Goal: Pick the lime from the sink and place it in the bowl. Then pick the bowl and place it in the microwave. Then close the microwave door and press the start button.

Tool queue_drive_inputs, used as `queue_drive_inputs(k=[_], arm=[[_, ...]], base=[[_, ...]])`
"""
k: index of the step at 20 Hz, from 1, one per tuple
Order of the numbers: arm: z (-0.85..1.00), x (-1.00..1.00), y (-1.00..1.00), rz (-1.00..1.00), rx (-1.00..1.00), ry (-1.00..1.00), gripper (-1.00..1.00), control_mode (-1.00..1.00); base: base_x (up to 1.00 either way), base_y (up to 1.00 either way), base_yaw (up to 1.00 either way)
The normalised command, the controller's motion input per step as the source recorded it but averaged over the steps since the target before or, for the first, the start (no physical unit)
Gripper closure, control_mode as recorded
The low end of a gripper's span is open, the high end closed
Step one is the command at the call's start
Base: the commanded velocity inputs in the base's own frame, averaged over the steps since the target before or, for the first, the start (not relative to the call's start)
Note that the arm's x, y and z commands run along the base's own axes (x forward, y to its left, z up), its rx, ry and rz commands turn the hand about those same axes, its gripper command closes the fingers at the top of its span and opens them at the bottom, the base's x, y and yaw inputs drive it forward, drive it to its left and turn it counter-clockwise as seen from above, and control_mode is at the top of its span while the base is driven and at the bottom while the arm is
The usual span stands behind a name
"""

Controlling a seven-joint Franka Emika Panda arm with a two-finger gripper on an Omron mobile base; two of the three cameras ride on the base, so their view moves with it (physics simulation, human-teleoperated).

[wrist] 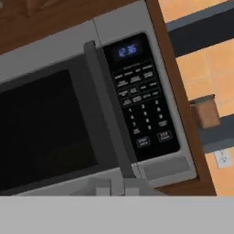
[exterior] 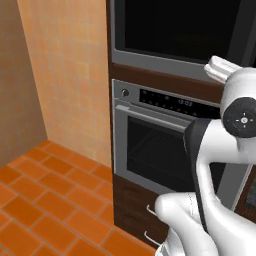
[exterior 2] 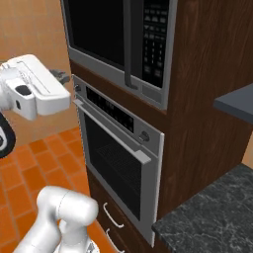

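microwave [exterior 2: 118, 37] built in above the oven [exterior 2: 121, 158], its door [wrist: 45, 125] closed, keypad [wrist: 144, 107] at the door's right; tool [exterior 2: 60, 76] near the microwave front, fingers' spacing cannot be told.

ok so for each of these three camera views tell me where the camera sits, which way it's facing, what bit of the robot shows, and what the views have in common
Left base view: behind the arm on its left, facing the oven under the microwave; the white arm rises at lower right.
Right base view: behind on the right, looking along the same cabinet front; the gripper reaches in from the left.
Hand view: on the hand, close on the microwave's keypad and closed microwave door.
Shared: all three show the microwave; both base views also show the oven.
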Motion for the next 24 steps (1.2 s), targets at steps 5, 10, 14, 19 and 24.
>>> queue_drive_inputs(k=[5, 10, 14, 19, 24], arm=[[-0.1, -0.55, 0.0, 0.0, -0.47, 0.11, 1.0, -1.0], [-0.1, -0.08, -0.01, 0.0, -0.38, 0.23, 1.0, -1.0], [0.0, 0.4, -0.31, -0.02, -0.13, 0.14, 1.0, -1.0], [0.0, 0.11, -0.33, -0.03, 0.0, 0.0, 1.0, -1.0], [0.0, 0.06, -0.05, -0.13, 0.14, 0.0, 1.0, -1.0]], base=[[0.0, 0.0, 0.0], [0.0, 0.0, 0.0], [0.0, 0.0, 0.0], [0.0, 0.0, 0.0], [0.0, 0.0, 0.0]])
